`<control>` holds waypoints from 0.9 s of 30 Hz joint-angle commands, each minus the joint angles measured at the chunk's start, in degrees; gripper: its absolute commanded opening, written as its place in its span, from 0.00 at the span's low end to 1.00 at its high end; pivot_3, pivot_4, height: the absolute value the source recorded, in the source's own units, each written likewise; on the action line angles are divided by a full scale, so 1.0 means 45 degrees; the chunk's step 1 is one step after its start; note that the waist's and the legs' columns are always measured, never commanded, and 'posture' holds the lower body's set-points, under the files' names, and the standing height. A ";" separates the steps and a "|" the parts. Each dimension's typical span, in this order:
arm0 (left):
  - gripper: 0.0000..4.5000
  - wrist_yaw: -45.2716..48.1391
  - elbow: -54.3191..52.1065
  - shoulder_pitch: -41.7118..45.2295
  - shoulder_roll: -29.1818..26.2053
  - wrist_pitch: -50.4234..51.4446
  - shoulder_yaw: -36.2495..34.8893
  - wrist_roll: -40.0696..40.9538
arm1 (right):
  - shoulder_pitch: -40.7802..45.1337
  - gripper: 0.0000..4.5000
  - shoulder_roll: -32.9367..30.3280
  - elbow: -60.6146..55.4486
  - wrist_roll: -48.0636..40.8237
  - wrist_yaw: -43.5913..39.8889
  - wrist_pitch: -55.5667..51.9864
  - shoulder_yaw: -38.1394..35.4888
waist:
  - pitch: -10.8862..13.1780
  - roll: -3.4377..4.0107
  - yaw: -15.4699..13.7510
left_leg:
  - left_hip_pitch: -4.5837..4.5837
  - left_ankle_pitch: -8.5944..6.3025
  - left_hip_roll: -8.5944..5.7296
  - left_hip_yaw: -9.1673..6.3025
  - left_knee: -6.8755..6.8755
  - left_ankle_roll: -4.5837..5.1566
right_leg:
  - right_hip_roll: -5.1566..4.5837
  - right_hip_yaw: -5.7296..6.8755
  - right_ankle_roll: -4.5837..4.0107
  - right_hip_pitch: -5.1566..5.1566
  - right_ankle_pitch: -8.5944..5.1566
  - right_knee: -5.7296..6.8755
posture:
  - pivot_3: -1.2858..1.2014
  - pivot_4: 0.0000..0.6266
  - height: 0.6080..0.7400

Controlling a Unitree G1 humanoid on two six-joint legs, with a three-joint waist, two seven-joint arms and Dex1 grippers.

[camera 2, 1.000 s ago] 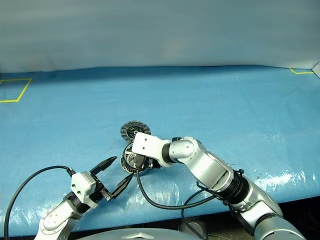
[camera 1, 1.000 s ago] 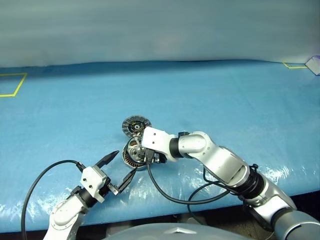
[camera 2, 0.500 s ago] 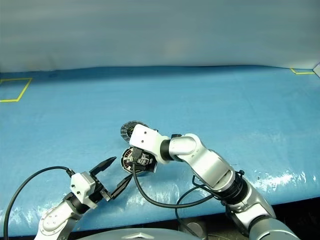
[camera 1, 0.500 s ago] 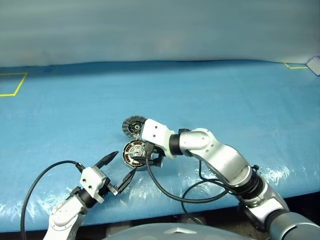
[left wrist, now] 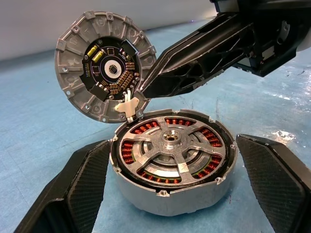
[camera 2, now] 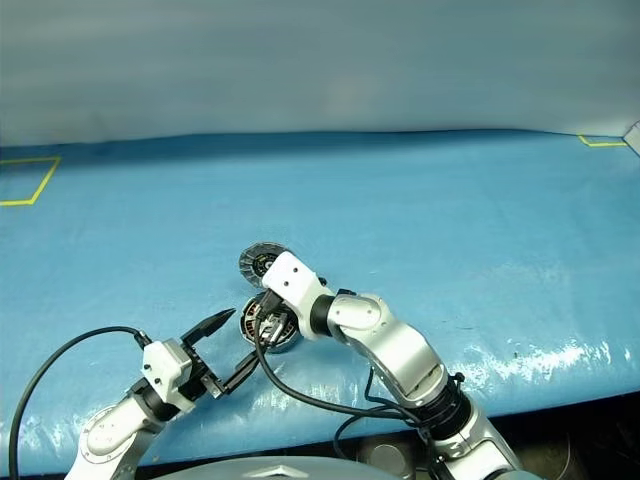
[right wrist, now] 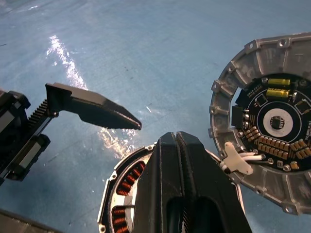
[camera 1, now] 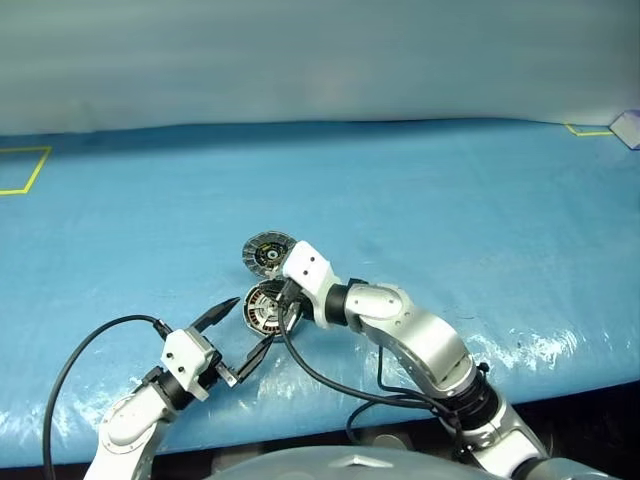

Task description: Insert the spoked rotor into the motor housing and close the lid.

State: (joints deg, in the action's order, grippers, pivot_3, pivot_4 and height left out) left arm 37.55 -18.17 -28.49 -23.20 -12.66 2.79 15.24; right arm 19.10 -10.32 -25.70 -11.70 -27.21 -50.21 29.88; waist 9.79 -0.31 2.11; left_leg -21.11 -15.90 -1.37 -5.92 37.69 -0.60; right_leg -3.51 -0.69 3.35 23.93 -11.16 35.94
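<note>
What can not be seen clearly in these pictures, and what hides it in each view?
- Right wrist view: the shut right gripper covers most of the motor housing; whether its tips touch anything is hidden.
- Right wrist view: the lid is cut off by the picture's edge.
- Left wrist view: the housing's far wall, behind the spoked rotor.
- Head views: the housing's windings are too small.

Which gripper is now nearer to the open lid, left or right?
Right. The shut right gripper reaches beside the lid, above the motor housing; the open left gripper stays before the housing.

Bright, even light; glare streaks on the blue sheet (camera 1: 520, 345); sharp focus.
</note>
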 commanded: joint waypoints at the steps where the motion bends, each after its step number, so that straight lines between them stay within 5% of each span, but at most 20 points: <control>1: 1.00 0.0025 -0.0362 -0.0135 -0.0083 -0.0030 -0.0107 0.0094 | -0.0133 0.01 0.0234 -0.0031 -0.0017 0.0165 0.0401 -0.0009 | 0.0000 -0.0001 -0.0006 | 0.0000 0.0000 0.0000 -0.0001 0.0001 0.0000 | 0.0000 0.0001 0.0000 -0.0002 0.0000 -0.0001 | 0.52 0.24 1.00; 27: 1.00 0.0075 -0.0312 0.0193 -0.0060 0.0195 0.0012 0.0038 | -0.0424 0.01 -0.1754 -0.0312 -0.0600 -0.1089 0.0261 -0.0323 | 0.0000 0.0000 0.0008 | 0.0001 0.0000 0.0004 0.0001 -0.0006 0.0000 | 0.0003 0.0004 -0.0006 0.0003 -0.0005 0.0001 | 0.52 0.24 1.00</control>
State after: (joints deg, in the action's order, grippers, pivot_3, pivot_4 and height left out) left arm 37.66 -18.17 -27.56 -23.20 -11.57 2.87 15.19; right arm 16.70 -18.09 -25.32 -14.02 -31.31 -50.39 28.53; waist 9.79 -0.31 2.14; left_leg -21.10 -15.90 -1.35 -5.93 37.66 -0.60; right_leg -3.49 -0.67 3.32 23.94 -11.18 35.95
